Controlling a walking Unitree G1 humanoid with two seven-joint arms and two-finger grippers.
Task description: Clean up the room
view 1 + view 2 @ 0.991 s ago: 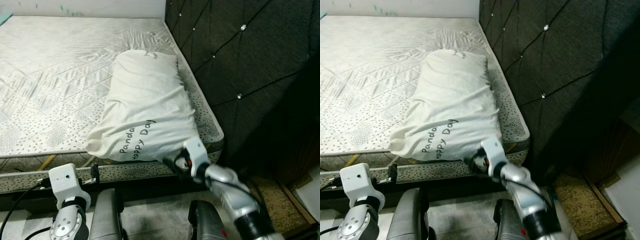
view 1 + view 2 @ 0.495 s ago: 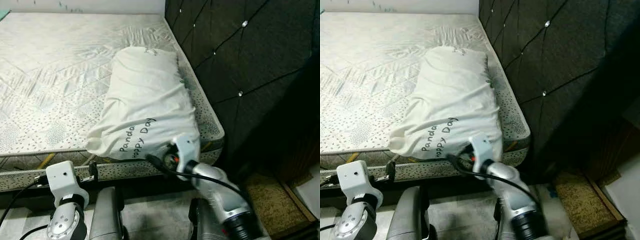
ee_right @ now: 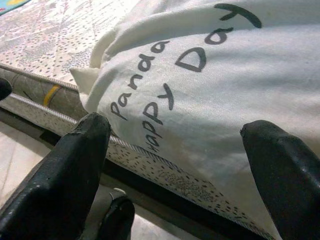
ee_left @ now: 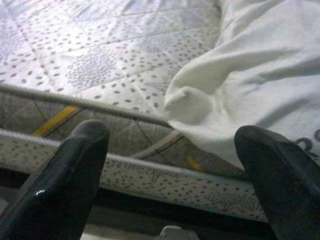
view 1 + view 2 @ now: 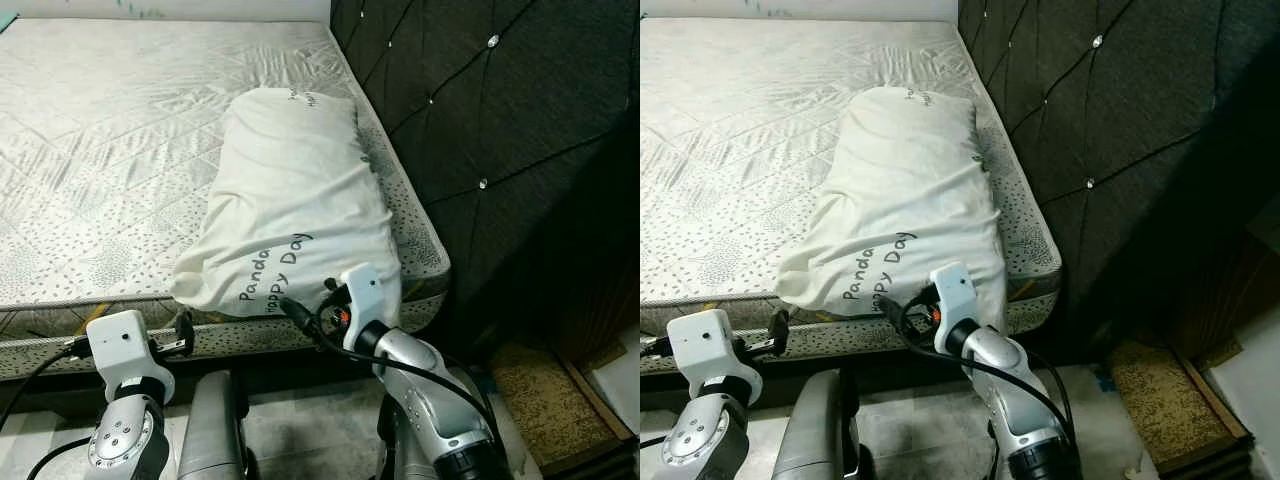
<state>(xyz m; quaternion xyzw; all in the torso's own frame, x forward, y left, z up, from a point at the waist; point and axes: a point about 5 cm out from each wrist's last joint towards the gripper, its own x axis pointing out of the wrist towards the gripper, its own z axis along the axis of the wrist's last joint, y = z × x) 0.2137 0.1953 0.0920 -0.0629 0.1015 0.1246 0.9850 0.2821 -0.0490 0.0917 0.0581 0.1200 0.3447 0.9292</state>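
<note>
Hidden or cut off: the mattress (image 5: 120, 150) runs out of the left edge of the head views; the headboard (image 5: 500, 130) leaves the right edge; the lower bodies of both arms are cropped at the bottom edge.
Hard to make out: the right gripper (image 3: 180, 175) in the head views, where its white wrist housing and a looping black cable sit in front of it; small print at the pillow's far end is too small to read.
Pillow: pillow (image 5: 295, 200) lies lengthwise in the centre of the head views, along the mattress side nearest the headboard, its near end drooping over the mattress front edge; soft, creased off-white cloth, a limp corner folded at lower left; dark lettering "Panda Happy Day".
Mattress: quilted, pale, speckled with small dark dots, corded piping along the front edge, a yellow stripe on its side.
Headboard: dark tufted fabric, diamond pattern, shiny studs.
Left gripper: left gripper (image 4: 170, 190), glossy black fingers (image 4: 65, 185) spread wide, low at lower left, facing the mattress edge and the pillow's folded corner, not touching.
Right gripper: fingers (image 3: 60, 170) spread wide, just before the pillow's lettered end, holding nothing.
</note>
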